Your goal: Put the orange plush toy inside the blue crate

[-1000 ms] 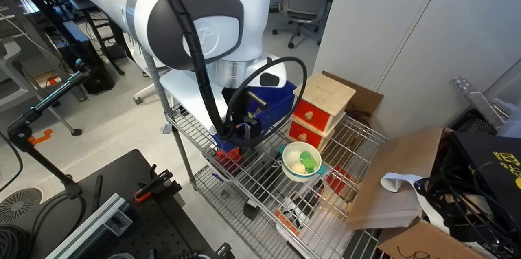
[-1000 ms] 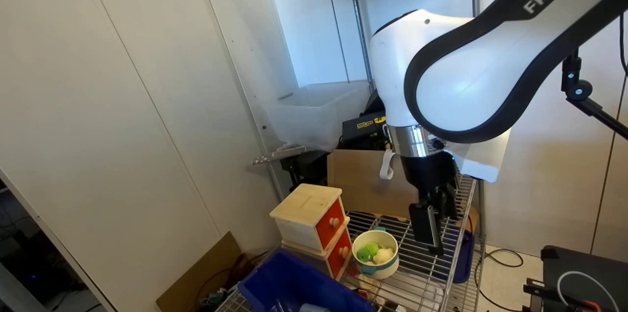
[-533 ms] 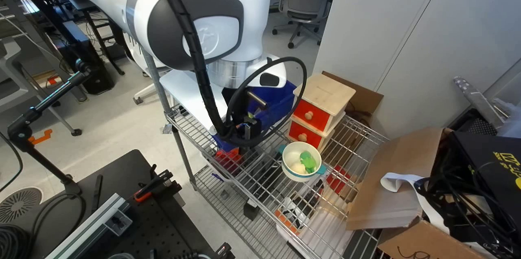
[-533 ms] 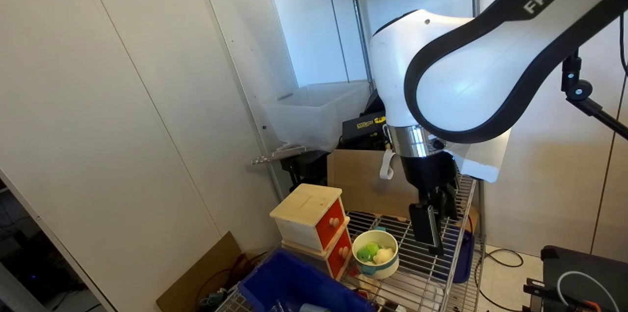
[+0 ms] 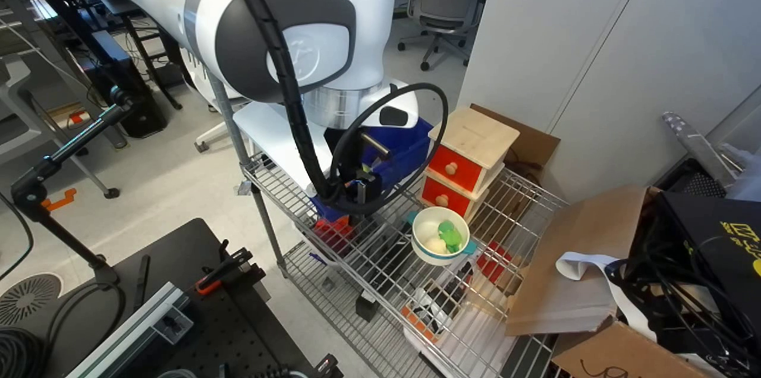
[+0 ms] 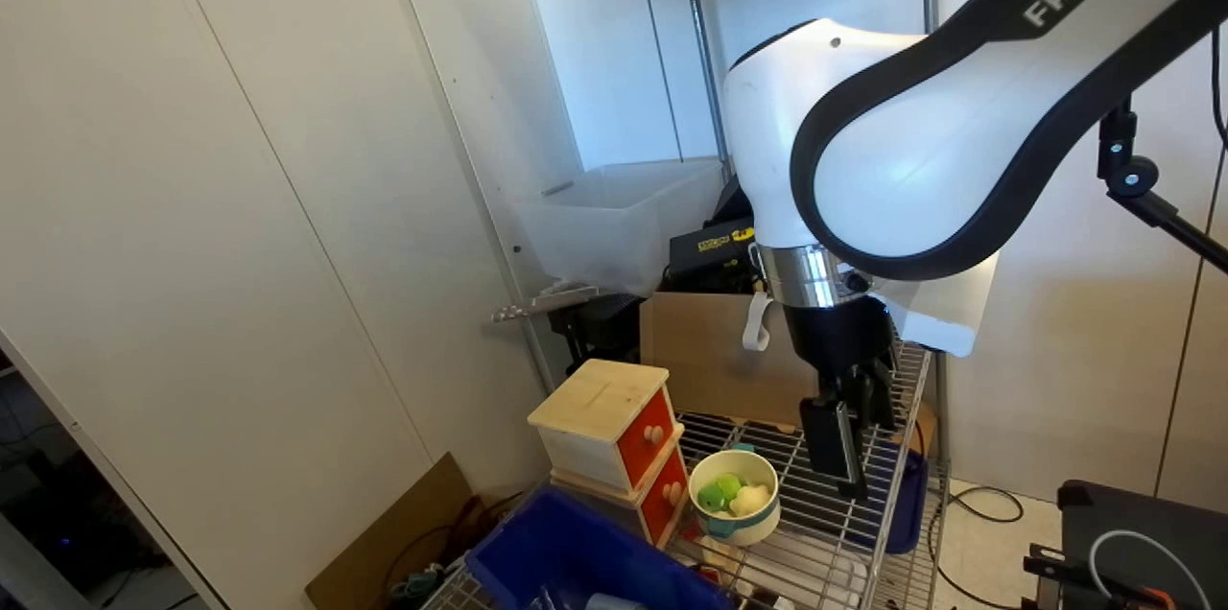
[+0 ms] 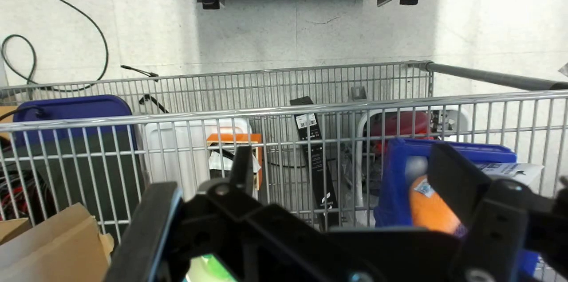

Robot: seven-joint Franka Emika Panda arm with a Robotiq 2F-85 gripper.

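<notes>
Orange plush toy (image 7: 431, 211) shows only in the wrist view, and I judge that it lies inside the blue crate (image 6: 585, 538); whether it touches the wall I can't tell. A pale label (image 7: 424, 187) faces up, and part of the body is hidden behind one of my fingers (image 7: 455, 175). My hand (image 6: 849, 447) is released, fingers spread wide with nothing between them, above the wire shelf (image 7: 177, 117) and apart from the crate. To my eye the placing is done.

Should I need to lift the toy, I expect it to be light and soft: nothing to break, unlikely to slip if the cloth is as plush as it seems, but apt to squash and spring back. I'd come straight down, take it across the round middle and squeeze gently until it gives. Pinching just the label would let it swing; the crate's tall walls could foul my fingers.
</notes>
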